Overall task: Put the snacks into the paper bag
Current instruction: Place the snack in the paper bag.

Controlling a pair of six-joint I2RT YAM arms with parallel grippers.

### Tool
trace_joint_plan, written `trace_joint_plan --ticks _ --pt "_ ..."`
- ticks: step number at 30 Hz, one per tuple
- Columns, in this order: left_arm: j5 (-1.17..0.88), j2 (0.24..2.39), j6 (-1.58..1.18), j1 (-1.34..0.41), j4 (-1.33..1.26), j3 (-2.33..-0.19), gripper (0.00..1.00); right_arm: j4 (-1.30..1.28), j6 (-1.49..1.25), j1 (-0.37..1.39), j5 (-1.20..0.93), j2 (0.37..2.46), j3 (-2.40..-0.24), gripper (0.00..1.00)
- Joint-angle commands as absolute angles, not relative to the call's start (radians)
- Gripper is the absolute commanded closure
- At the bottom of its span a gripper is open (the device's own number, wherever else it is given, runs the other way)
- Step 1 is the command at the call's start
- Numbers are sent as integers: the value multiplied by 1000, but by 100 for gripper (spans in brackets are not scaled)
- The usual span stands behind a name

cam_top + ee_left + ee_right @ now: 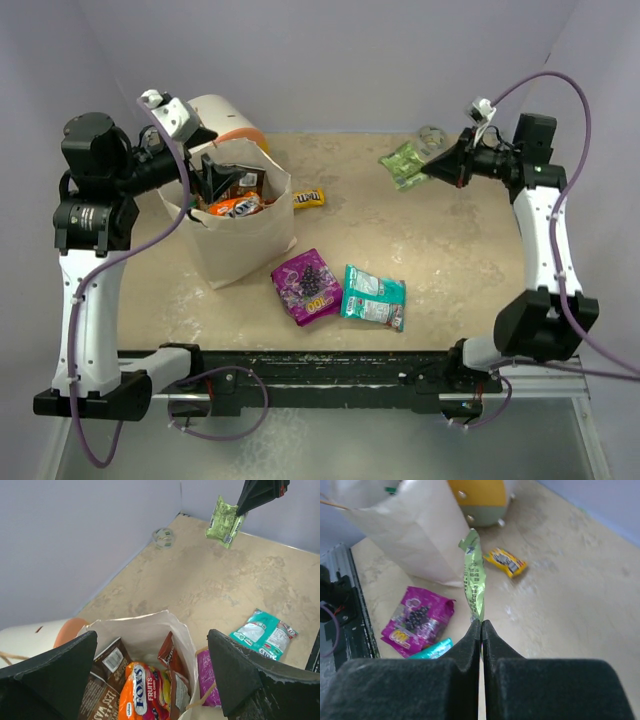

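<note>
Lilac walls [350, 60] close in a mottled beige tabletop [450, 250], with the bag [245, 240] standing open at its back left, in front of a white-and-orange cylinder [228, 118]. By my reckoning the job is about half done. Three packets show inside the bag: a brown packet [107, 672], a Fox's packet [140, 695] and a red-brown packet [169, 655] wedged upright beside it. The left pincer [222, 180] hangs over the bag's mouth with its jaws spread wide and nothing between them. At the back right the right pincer [481, 627] is closed tight on one end of the green packet [474, 580], which dangles clear of the tabletop, well apart from the bag. Three more lie loose: the yellow packet [308, 198] just beside the bag's right side, and the purple packet [308, 285] and teal packet [374, 297] next to each other near the front. A small clear, round object [163, 536] sits by the back wall. As for writing, "FOX'S FRUITS" reads plainly in the left wrist view. The brown packet carries pale capitals that begin "LES", with the rest cut off. The purple one shows a yellow "100". The yellow packet's brown lettering reads "m&m's"; the teal and green packets' print is too small to read.
</note>
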State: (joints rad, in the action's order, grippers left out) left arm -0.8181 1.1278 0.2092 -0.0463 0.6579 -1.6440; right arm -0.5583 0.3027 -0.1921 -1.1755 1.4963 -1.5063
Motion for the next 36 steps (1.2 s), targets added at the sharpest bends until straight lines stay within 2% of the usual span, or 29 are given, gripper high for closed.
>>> trace_joint_plan --ticks 1,5,9,15,24,36 --pt "-940 1164 157 -60 616 -1741 6 -166 -10 -91 -1232 1334 -1448 100" --pt "-939 1210 140 -122 609 -1802 8 88 -225 -15 -1209 1254 -1415 100" --pt "-896 1257 158 -252 612 -1840 8 109 -236 42 -1213 1237 -1462 100" --pt "-970 1339 79 -347 511 -1850 8 204 -290 110 -1210 1231 -1477 100" --pt "-958 1420 70 -522 411 -1830 11 282 -308 180 -1224 1231 -1422 100" --pt "-961 1461 -12 -587 279 -1751 33 343 -345 198 -1230 1213 -1349 100"
